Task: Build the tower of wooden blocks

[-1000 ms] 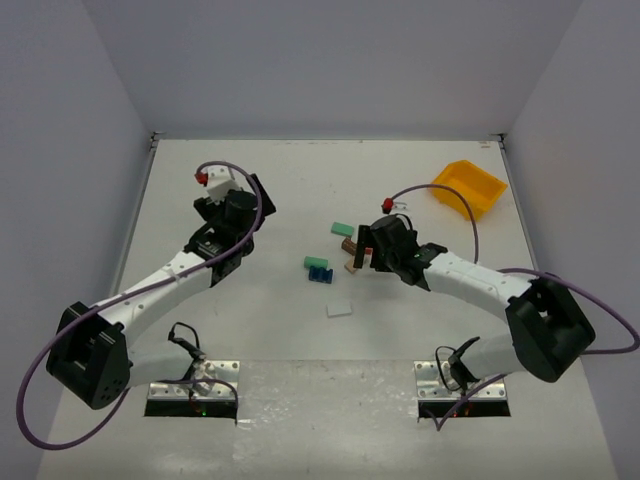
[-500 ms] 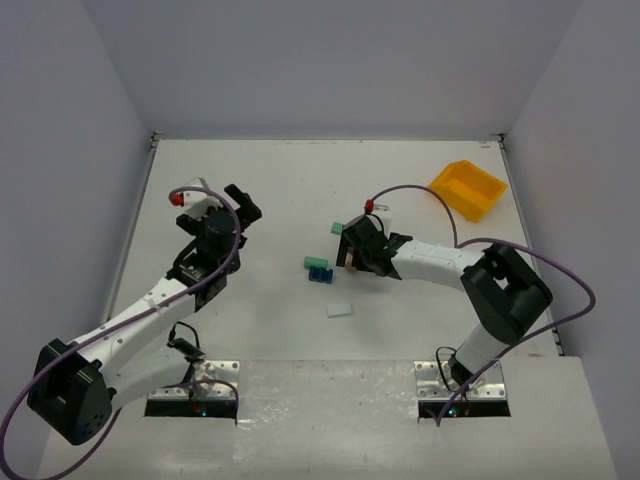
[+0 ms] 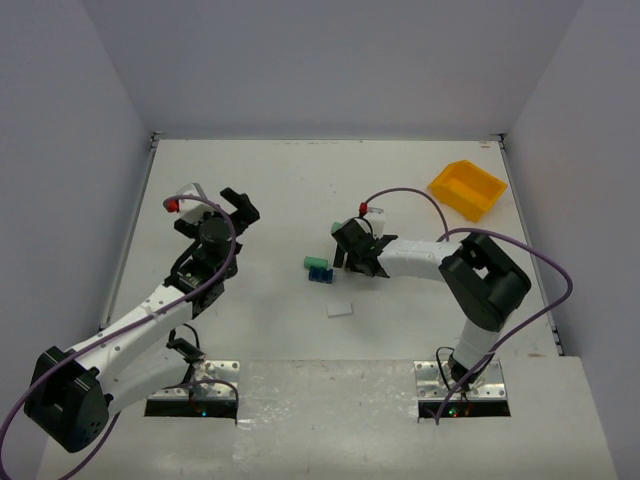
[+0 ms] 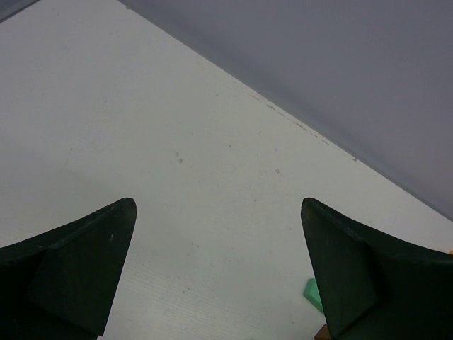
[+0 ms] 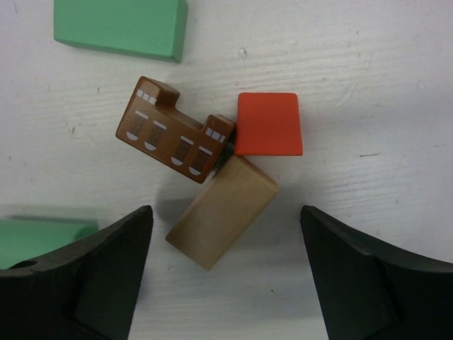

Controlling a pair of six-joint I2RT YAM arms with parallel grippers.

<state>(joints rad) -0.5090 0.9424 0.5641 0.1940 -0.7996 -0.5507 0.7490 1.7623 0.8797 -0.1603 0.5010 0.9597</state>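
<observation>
We judge this the picking stage, with no tower standing yet. Our left tool (image 3: pixel 232 205) hangs spread wide and empty, well left of the brown block (image 5: pixel 175 131). That block, painted with small windows, touches the red block (image 5: pixel 269 124) on its right, and the pale block (image 5: pixel 233 198) lies just beneath it. Our right tool (image 5: pixel 225 219) stands wide apart either side of the pale block, gripping nothing. Next we'd close squarely without nudging the neighbours. We can read no lettering or brand anywhere.

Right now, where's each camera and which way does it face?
Top external: above, behind the bases, looking down at the table; left arm, right arm.
Left wrist: on left gripper, facing the back wall; left fingers.
Right wrist: on right gripper, looking down at brown block; right fingers.
Top and right wrist share green block.
</observation>
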